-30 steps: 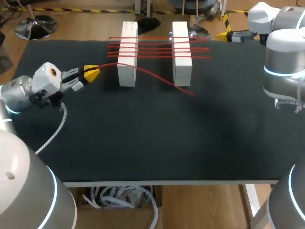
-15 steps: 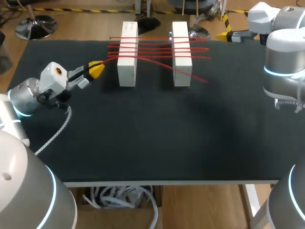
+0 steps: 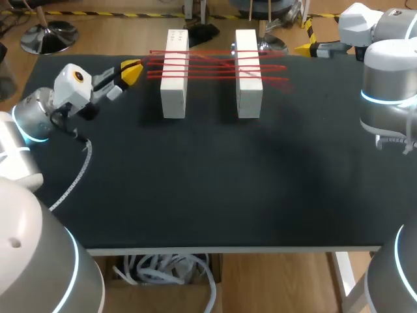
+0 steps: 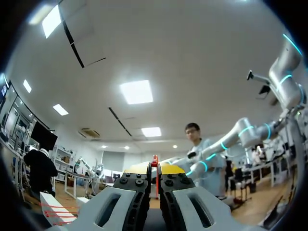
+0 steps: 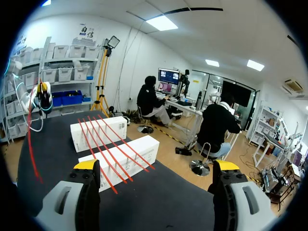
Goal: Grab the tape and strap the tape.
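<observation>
Two white blocks [image 3: 174,81] [image 3: 248,81] stand side by side at the back of the black table. Red tape [image 3: 212,64] runs across both in several strands. My left gripper [image 3: 130,70] hovers left of the left block, shut on the tape's end, and a strand leads from it to the blocks. In the left wrist view the red tape [image 4: 155,161] shows pinched between the yellow tips of the left gripper [image 4: 154,169]. My right gripper [image 3: 303,47] is at the back right edge, open and holding nothing. Ahead of the right gripper [image 5: 156,168] lie both blocks [image 5: 126,155] [image 5: 98,130].
A loose red tail [image 3: 284,81] of tape lies just right of the right block. A white cable [image 3: 77,177] hangs from my left arm over the table's left side. The table's far edge [image 3: 208,55] runs close behind the blocks.
My left gripper has risen with the tape. The strand that crossed the blocks diagonally now lies among the other strands, and its tail has swung back.
</observation>
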You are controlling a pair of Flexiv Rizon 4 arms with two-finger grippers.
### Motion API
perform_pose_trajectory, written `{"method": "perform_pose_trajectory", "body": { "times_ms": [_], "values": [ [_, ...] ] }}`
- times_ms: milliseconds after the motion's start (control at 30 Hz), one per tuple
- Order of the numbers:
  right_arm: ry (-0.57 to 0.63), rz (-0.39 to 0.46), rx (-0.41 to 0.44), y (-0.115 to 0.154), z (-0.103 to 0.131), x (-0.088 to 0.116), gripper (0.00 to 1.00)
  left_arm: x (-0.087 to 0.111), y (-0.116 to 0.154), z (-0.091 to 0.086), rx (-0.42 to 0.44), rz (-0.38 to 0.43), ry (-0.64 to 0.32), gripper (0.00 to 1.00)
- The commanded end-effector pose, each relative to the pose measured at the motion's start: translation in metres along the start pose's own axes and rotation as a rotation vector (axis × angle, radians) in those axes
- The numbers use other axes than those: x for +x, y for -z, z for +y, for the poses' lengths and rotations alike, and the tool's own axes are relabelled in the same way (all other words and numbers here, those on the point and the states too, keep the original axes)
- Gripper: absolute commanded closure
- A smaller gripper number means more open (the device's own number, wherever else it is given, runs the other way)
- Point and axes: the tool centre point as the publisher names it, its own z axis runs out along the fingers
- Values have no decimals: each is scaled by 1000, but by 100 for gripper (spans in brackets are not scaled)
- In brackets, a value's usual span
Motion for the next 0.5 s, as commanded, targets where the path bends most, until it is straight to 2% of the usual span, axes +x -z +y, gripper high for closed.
{"method": "perform_pose_trajectory", "body": {
  "times_ms": [33, 500],
  "values": [
    [0, 0, 0, 0, 0, 0, 0, -2, -8, -6, -7, 12, -11, 100],
    [0, 0, 0, 0, 0, 0, 0, -4, -7, -5, -11, 17, -3, 100]
  ]
}}
